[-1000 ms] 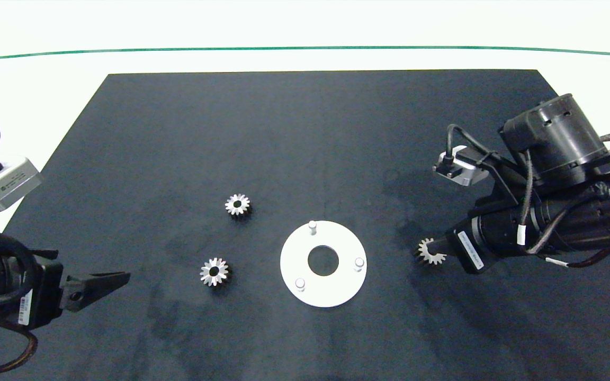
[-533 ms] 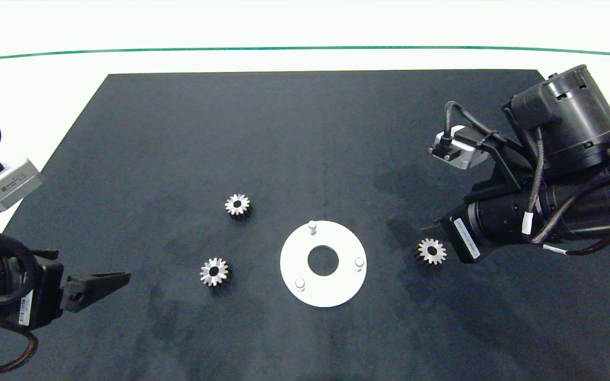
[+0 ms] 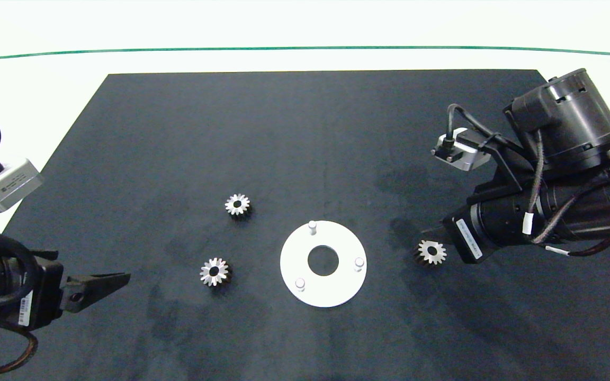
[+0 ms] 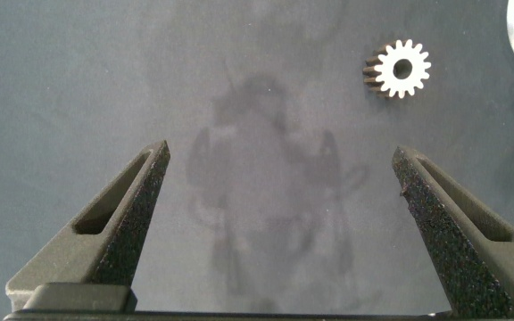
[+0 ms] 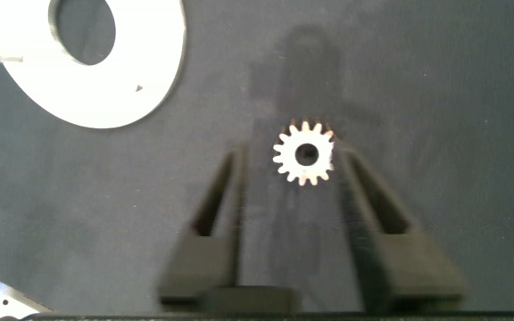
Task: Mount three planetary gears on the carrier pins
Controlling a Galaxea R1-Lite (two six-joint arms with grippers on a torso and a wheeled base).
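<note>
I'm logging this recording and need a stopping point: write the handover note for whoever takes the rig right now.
Right hand: open, fingers at a gear on the mat, right of the white disc; whether they touch it is unclear.
Left hand: open, parked at the mat's left edge, holding nothing.
Other two gears: one left of the disc, one further back on the left, both flat on the mat.
Done: nothing; all three carrier pins are bare.
Left: grasp the right gear, seat it, then the other two.
</note>
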